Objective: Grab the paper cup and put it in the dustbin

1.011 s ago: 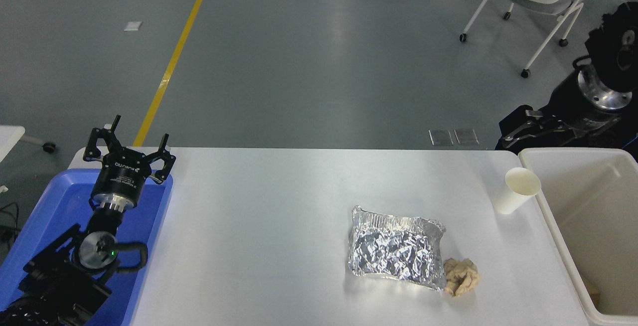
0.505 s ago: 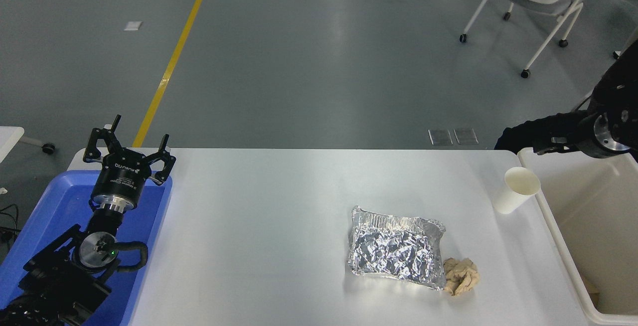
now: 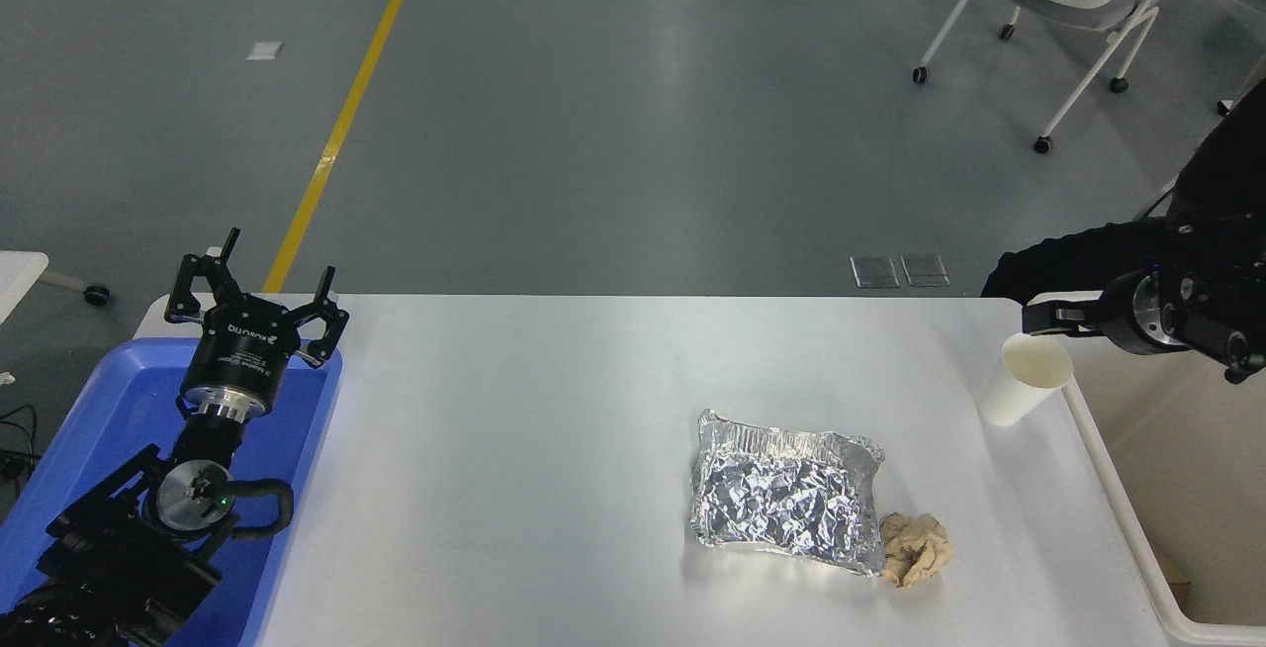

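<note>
Nearby, foil tray (image 3: 786, 491) and tan wad (image 3: 916, 549); upright white paper cup (image 3: 1026, 379) beside dustbin (image 3: 1108, 477); right gripper (image 3: 1043, 318) above rim, jaws unclear; left gripper (image 3: 255, 293) parked, jaws wide.

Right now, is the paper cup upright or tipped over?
Upright. The paper cup stands on its narrow base on the white table, open rim up, beside the dustbin.
</note>
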You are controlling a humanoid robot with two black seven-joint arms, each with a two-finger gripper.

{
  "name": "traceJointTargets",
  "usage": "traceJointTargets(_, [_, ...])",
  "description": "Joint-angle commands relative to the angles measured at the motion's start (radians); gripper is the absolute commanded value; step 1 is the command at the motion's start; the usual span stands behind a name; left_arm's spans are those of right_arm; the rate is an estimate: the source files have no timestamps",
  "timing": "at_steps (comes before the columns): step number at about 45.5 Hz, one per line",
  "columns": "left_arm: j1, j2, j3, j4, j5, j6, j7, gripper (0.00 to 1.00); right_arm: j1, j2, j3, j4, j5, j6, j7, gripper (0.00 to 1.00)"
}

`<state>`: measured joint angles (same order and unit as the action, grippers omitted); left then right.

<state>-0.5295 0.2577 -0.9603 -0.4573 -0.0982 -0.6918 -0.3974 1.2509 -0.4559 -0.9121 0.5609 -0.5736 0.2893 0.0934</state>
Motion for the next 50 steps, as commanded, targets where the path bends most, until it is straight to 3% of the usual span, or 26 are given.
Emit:
traceJointTargets(1, [0.000,0.000,0.000,0.000,0.000,0.000,0.000,1.00,-0.080,0.023,0.027,-0.056,-0.003,-0.030,-0.024,1.00])
traceJointTargets(12, [0.000,0.000,0.000,0.000,0.000,0.000,0.000,1.00,-0.107,0.026,0.051,-0.079,-0.002,-0.033,-0.027,0.97])
traceJointTargets(20, [0.000,0.000,0.000,0.000,0.000,0.000,0.000,1.00,-0.128,0.028,0.081,-0.090,-0.005,-0.032,-0.026,0.83])
traceJointTargets(26, [0.000,0.000,0.000,0.000,0.000,0.000,-0.001,1.00,-0.131,0.032,0.082,-0.090,-0.005,-0.032,-0.024,0.67])
traceJointTargets(31, [-0.001,0.000,0.000,0.000,0.000,0.000,0.000,1.00,-0.140,0.034,0.082,-0.092,-0.005,-0.029,-0.023,0.41])
traceJointTargets(33, [0.000,0.000,0.000,0.000,0.000,0.000,0.000,1.00,-0.142,0.037,0.082,-0.092,-0.005,-0.029,-0.024,0.17])
traceJointTargets(35, [-0.001,0.000,0.000,0.000,0.000,0.000,0.000,1.00,-0.142,0.040,0.082,-0.092,-0.005,-0.027,-0.026,0.02])
traceJointTargets(50, [-0.001,0.000,0.000,0.000,0.000,0.000,0.000,1.00,-0.140,0.045,0.131,-0.090,0.008,-0.021,-0.041,0.00])
